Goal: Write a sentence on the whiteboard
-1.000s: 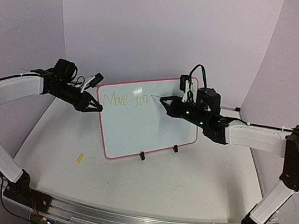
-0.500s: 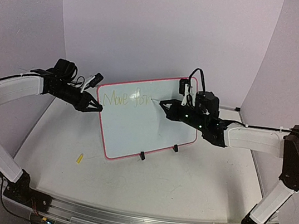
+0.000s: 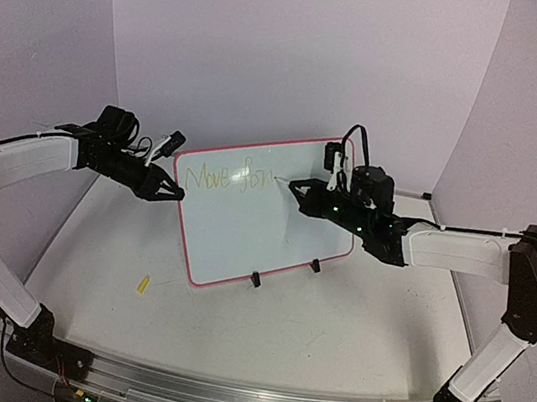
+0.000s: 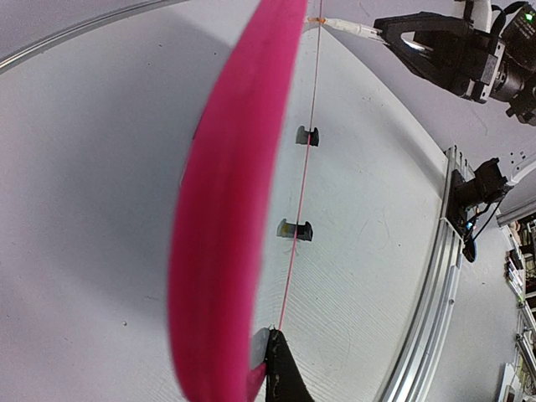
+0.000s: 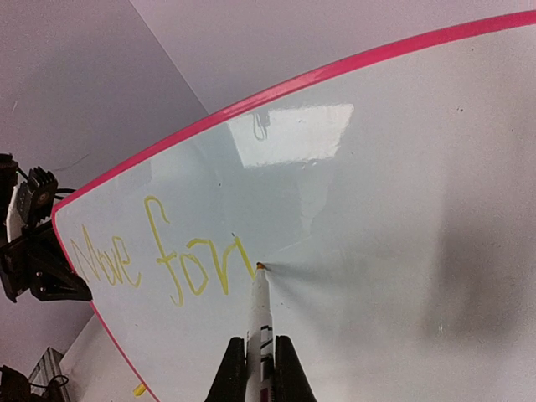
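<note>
Over the white tabletop, my left pincer clamps the whiteboard by its rim for steadiness; my right pincer, closed on the marker, writes the sentence.

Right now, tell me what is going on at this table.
The right gripper holds a marker with its tip on the whiteboard, writing a sentence in yellow-green. It reads "Move for" plus the start of another letter. The left gripper is shut on the board's left edge, steadying it on its two black feet. A small yellow piece, perhaps the marker's cap, lies on the table.
</note>
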Available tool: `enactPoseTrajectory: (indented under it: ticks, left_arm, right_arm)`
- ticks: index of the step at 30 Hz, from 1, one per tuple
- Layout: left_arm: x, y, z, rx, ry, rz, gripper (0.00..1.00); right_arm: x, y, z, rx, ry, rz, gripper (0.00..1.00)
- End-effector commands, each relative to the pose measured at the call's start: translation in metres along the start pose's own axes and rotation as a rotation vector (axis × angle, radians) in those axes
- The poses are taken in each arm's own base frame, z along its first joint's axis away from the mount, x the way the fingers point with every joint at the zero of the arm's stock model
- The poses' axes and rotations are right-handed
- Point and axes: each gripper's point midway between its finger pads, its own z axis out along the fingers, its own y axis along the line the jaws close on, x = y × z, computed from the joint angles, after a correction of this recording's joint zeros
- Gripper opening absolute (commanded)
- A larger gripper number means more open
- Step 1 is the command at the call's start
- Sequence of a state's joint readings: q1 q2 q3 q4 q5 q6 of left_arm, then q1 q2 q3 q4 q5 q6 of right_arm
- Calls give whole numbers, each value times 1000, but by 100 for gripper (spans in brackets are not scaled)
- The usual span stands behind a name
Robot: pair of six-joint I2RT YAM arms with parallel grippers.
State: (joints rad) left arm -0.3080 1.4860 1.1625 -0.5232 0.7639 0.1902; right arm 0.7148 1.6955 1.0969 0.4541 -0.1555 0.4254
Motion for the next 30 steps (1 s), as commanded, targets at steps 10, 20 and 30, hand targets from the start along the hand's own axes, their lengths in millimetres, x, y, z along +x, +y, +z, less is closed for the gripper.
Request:
enactPoseTrajectory:
  ticks: [10,20,30]
  left_arm:
    - [13,5,10,-50,56,48,0]
    - [13,5,9,-50,55,47,0]
    - [13,6,9,-51,56,47,0]
  right_arm:
    - [-29,-3,0,36,-101,8,0]
    - [-5,-17,-8,74,-47,15,0]
    - [-4,-21,-11,94,-49,19,0]
